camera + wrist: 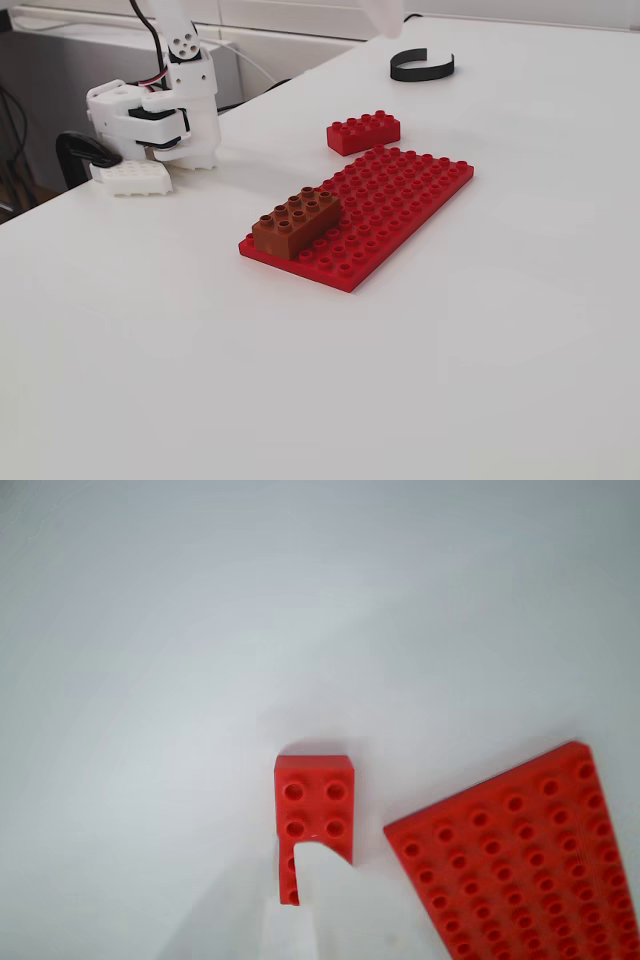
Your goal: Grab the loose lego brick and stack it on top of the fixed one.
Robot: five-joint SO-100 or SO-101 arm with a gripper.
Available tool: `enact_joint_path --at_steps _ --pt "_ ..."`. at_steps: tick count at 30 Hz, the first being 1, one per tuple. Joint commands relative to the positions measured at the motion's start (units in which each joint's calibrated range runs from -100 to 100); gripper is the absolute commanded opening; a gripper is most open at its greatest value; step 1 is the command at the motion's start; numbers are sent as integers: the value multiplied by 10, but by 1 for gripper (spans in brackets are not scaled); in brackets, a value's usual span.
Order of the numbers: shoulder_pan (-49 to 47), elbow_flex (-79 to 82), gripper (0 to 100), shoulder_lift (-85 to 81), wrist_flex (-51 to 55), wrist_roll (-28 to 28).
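Note:
The loose red brick (314, 800) lies on the white table just left of the red baseplate (520, 860). In the fixed view the red brick (363, 131) lies beyond the far end of the baseplate (400, 200). The brown brick (297, 221) sits fixed on the plate's near left corner and is out of the wrist view. My gripper (283, 868) hovers above the red brick. One white fingertip (330, 900) covers the brick's near end, and a faint second finger shows apart at lower left. The jaws look open and empty. Only a white blurred tip (385, 12) shows at the fixed view's top edge.
The arm's white base (160, 110) is clamped at the table's left edge. A black open ring (421, 66) lies on the table beyond the red brick. The table edge runs along the far left in the fixed view.

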Motion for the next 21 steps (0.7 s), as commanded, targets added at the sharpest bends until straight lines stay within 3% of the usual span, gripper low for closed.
enact_joint_path --at_steps 1,9,21 --pt "-11 -7 1 30 21 -32" --pt "16 -10 1 43 132 -33" --pt "48 42 2 46 91 -28"
